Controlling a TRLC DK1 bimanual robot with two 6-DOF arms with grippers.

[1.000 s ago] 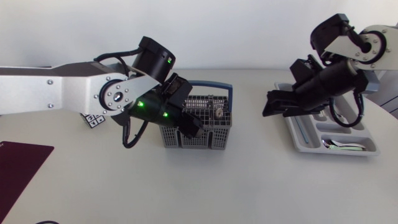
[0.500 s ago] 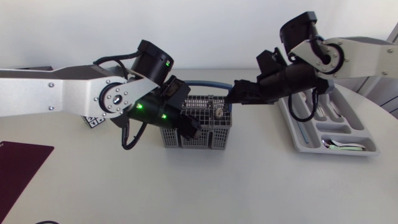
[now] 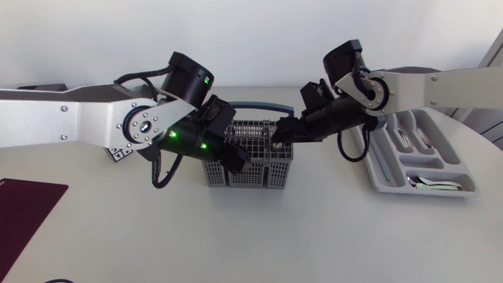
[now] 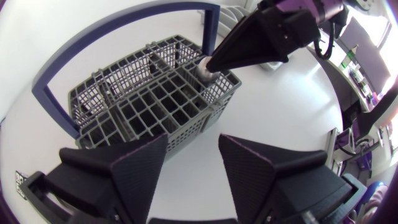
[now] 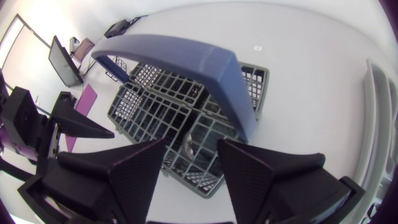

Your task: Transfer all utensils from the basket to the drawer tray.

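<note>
The grey wire utensil basket (image 3: 253, 163) with a blue hoop handle (image 3: 263, 104) stands mid-table. A metal utensil end (image 3: 277, 144) sticks up at its right corner. My right gripper (image 3: 277, 134) hangs over that corner. In the right wrist view the utensil end (image 5: 189, 147) sits between the fingers of the right gripper (image 5: 191, 143), with a gap on both sides, so it is open. My left gripper (image 3: 240, 157) is at the basket's left side, open and empty (image 4: 193, 140). The grey drawer tray (image 3: 424, 193) lies at the right.
Several utensils lie in the tray's compartments, among them a spoon (image 3: 428, 183). A dark maroon mat (image 3: 23, 212) covers the near left corner. A small black-and-white marker tag (image 3: 118, 153) lies under my left arm. Bare table lies in front of the basket.
My right arm has swung left from above the tray to the basket's right corner, and its fingers have drawn closer together. The left arm and the basket have kept still.
</note>
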